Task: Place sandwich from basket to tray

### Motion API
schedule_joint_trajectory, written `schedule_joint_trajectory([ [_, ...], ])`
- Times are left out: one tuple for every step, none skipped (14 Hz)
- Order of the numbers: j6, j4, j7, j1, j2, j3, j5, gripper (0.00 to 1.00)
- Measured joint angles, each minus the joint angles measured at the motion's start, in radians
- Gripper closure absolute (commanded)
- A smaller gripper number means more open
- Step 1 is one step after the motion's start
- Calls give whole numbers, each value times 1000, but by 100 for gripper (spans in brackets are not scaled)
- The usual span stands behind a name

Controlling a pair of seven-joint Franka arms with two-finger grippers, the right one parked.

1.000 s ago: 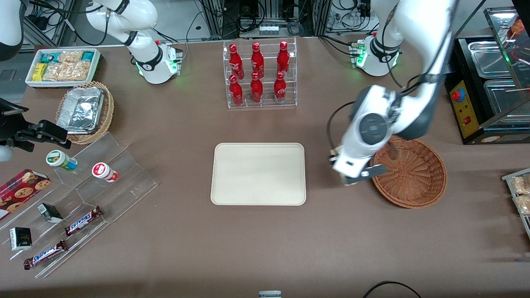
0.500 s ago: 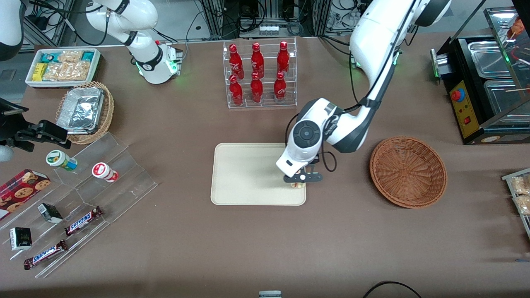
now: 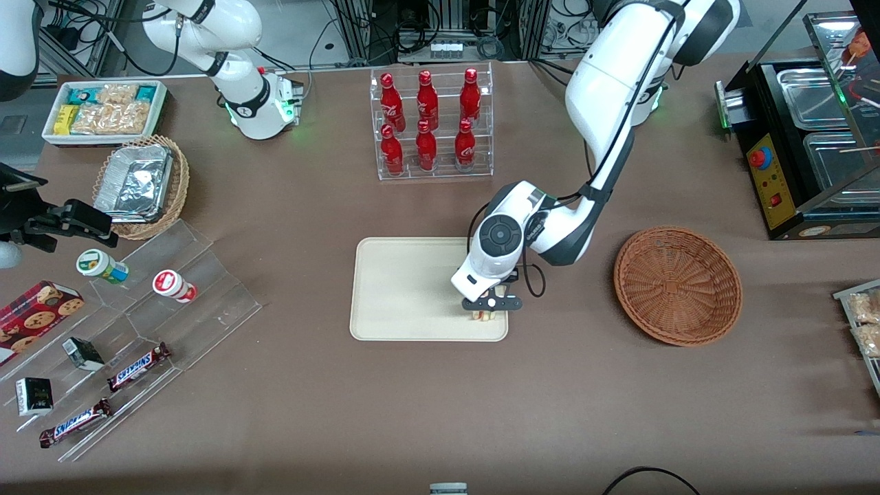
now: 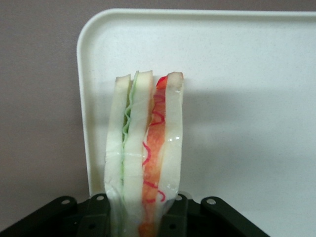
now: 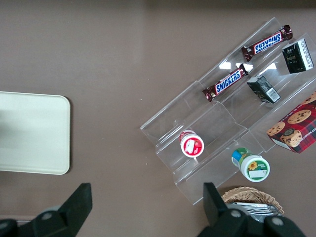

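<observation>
Gripping the sandwich (image 4: 145,158) between closed fingers, the claw (image 3: 489,309) is hovering low over the tray (image 3: 405,289), lower centre of the front view; the basket (image 3: 677,285) is sitting empty, so only lowering and release appear left.

Brown matte worktop (image 3: 309,412), evenly lit with soft shadows. Farther from the front camera than the worktop: metal frame rails (image 3: 440,20), tangled black cables (image 3: 344,27) and a power strip (image 3: 447,48). Black cable loop (image 3: 646,478) at the worktop's near edge.
</observation>
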Motion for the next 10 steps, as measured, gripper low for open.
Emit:
schedule_joint_trajectory([
  [0,5,11,-1,2,0,0,67],
  [-1,9,19,-1,2,0,0,66],
  [-1,11,24,-2,2,0,0,65],
  [-1,11,25,-3,2,0,0,63],
  [-1,11,26,-3,2,0,0,62],
  [-1,11,26,-3,2,0,0,57],
  [-1,11,26,-3,2,0,0,45],
  [-1,11,26,-3,2,0,0,31],
  [-1,11,26,-3,2,0,-1,14],
  [0,11,26,-3,3,0,-1,2],
])
